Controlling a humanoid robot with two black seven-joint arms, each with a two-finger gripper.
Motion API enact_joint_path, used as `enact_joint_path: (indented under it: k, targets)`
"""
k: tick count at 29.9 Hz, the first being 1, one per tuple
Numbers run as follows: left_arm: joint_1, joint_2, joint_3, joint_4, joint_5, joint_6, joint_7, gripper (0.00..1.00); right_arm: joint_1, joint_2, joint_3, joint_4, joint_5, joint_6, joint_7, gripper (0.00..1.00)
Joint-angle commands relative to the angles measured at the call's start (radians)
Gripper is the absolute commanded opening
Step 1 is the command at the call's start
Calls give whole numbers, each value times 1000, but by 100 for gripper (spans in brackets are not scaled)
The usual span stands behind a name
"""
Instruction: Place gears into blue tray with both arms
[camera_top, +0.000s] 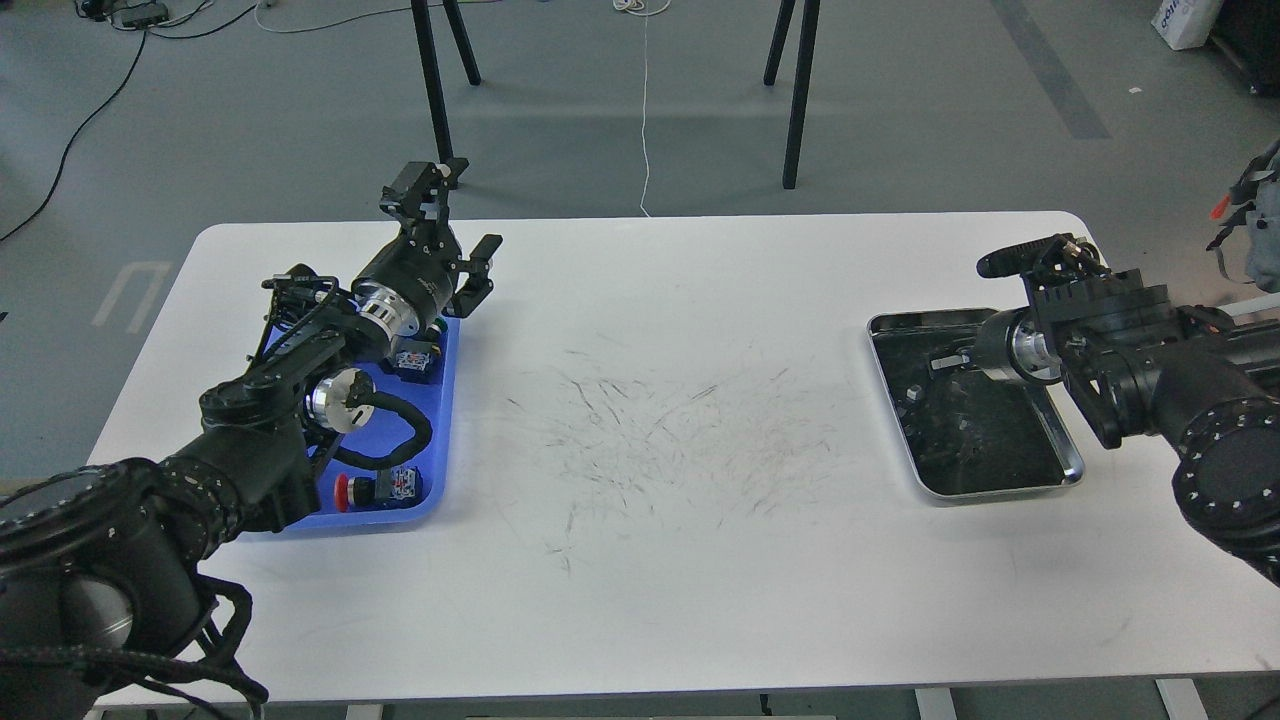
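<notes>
Two claws work here. Nearest, below the left claw (452, 222), whose fingers are spread with nothing between them, lies the blue tray (437, 490) holding two button switches I can count. The right claw (1005, 300) hangs over the steel tray (1068, 462); I cannot tell its state. Gears are too small to spot; I would lower slowly and pinch by the rim.

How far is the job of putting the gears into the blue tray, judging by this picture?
Done: cannot confirm; the blue tray shows a red push button, but no gear is visible. In hand: the left gripper is open and empty above the tray's far end; the right gripper is over the steel tray, its state unclear. Left: finding both gears.
</notes>
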Motion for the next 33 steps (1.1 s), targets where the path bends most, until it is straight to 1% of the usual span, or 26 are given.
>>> enact_joint_path:
  k: [1,6,12,15,22,26,33]
  targets:
    - [-1,0,2,1,0,0,0,100,7,-5,59,5,0,37,0,16]
    - [1,-1,2,1,0,1,0,100,7,-13,122,5,2,81,0,15]
    - [2,-5,2,1,0,4,0,100,47,-53,224,5,12,82,0,15]
    - [2,-6,2,1,0,4,0,100,50,-55,266,5,32,82,0,15]
    - [1,-5,2,1,0,4,0,100,69,-47,283,14,141,82,0,16]
    - [1,-3,2,1,0,3,0,100,89,-42,286,81,170,82,0,17]
    - [-2,-8,2,1,0,3,0,100,119,-36,370,233,170,82,0,17]
